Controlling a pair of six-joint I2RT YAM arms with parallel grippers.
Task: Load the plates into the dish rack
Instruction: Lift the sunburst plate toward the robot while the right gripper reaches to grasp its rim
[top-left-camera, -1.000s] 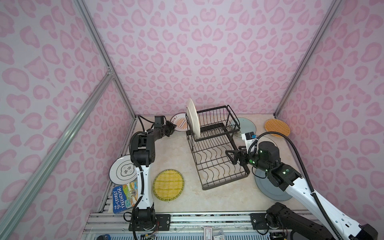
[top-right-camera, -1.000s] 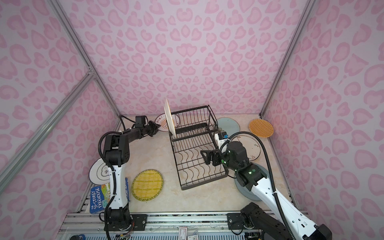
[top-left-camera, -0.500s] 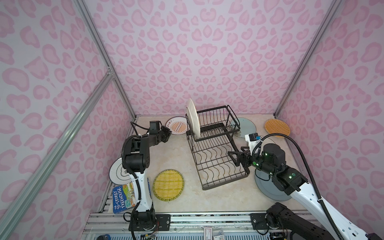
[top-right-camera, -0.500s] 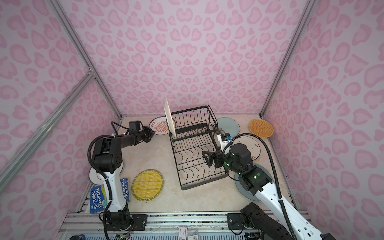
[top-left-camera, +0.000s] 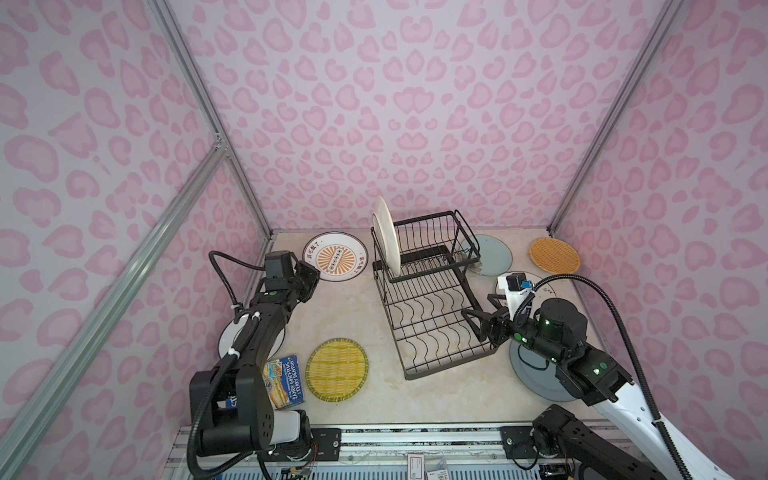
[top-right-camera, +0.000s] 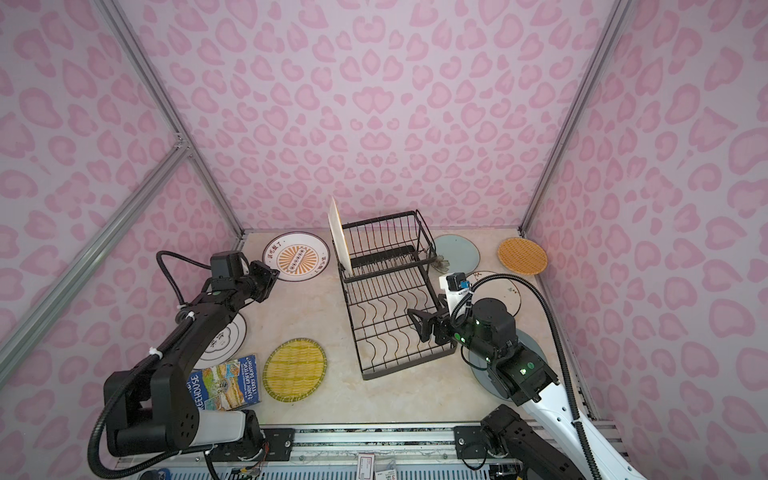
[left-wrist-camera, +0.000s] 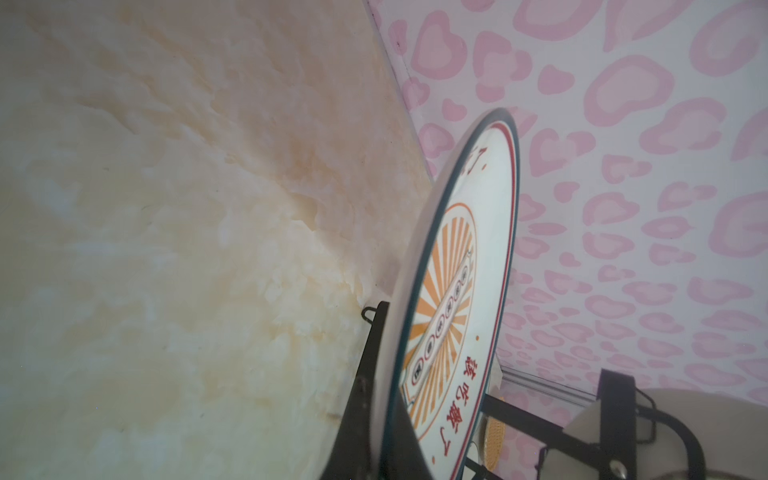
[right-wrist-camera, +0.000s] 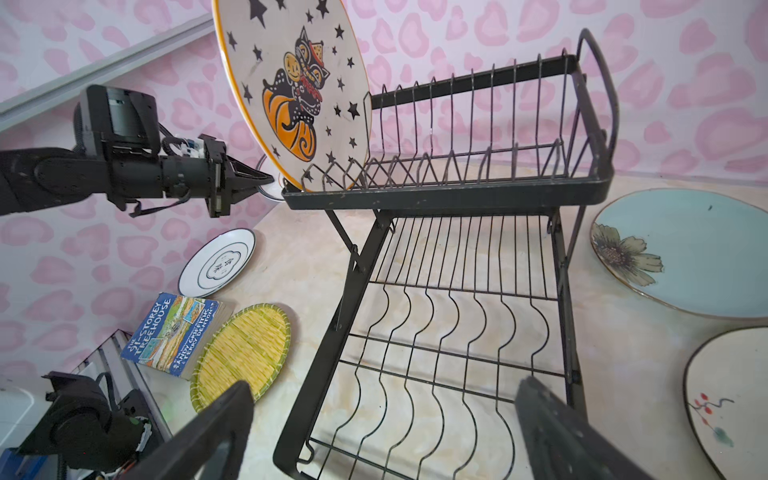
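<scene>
The left tool pinches the sunburst plate's rim, and the right tool stands wide open at the dish rack's edge.

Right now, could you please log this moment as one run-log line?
left gripper: shut on sunburst plate | right gripper: open, empty, at dish rack lower tray | loaded: cat plate upright in upper tier

Mid-frame we see a round white ceramic plate printed with a black cat standing upright in the black wire dish rack, in its raised tier.
</scene>
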